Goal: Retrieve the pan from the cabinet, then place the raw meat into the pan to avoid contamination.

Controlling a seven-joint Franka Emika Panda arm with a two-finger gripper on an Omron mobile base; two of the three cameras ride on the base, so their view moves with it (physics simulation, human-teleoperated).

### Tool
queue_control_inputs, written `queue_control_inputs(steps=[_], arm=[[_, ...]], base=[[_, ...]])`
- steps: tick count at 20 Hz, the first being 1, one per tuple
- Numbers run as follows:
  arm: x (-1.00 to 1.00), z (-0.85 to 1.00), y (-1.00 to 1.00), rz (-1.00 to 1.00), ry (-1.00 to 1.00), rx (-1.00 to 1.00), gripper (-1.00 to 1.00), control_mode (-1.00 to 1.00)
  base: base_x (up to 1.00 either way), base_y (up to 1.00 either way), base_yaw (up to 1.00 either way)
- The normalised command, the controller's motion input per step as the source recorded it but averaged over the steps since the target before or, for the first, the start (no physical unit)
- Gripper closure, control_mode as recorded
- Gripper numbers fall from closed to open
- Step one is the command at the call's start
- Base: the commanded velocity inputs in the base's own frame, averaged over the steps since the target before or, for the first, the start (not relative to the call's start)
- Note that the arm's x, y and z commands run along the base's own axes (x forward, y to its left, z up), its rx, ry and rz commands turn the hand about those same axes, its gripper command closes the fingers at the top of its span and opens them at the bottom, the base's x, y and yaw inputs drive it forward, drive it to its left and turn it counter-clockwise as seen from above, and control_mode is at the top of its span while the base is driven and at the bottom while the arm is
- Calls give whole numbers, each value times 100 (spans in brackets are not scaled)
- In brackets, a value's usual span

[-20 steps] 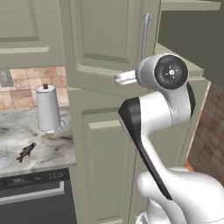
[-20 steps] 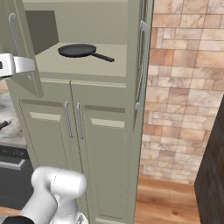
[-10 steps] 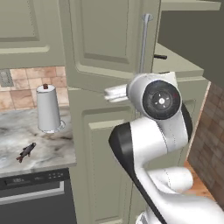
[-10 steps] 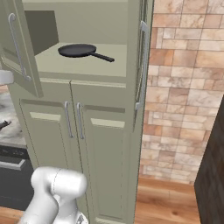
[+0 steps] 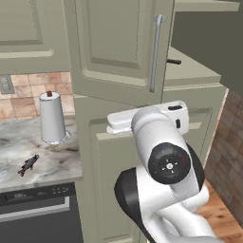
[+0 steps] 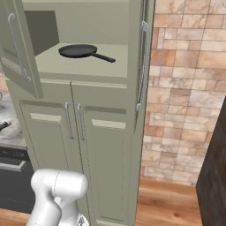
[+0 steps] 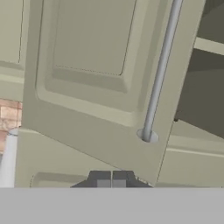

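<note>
The cabinet [image 6: 110, 145] stands with both upper doors swung open. On its shelf lies the black pan [image 6: 79, 50], handle pointing right; the handle's tip [image 5: 174, 61] also peeks past the open left door [image 5: 118, 42]. The raw meat, a small dark fish [image 5: 28, 164], lies on the marble counter at the left. My gripper [image 7: 110, 183] is shut with nothing between its fingers, below and in front of the open left door [image 7: 96, 78], near the lower end of its long bar handle [image 7: 159, 74]. It is apart from the pan and the fish.
A paper-towel roll [image 5: 52, 118] stands on the counter [image 5: 52, 156] behind the fish. A dishwasher front [image 5: 38, 213] sits under the counter. The open right door [image 6: 143, 66] juts forward beside a brick wall [image 6: 185, 88]. A dark tall unit [image 6: 216, 176] is at far right.
The arm has folded down, its elbow swinging toward the camera, and the hand has dropped below the open door's lower edge. The fingers have closed fully on nothing.
</note>
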Motion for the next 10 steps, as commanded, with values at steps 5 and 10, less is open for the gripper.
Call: queue_control_inputs(steps=[5, 10], arm=[[-39, 20, -14, 0, -8, 0, 100, -100], [-25, 32, -23, 0, -9, 0, 100, -100]], base=[[0, 0, 0], [0, 0, 0]])
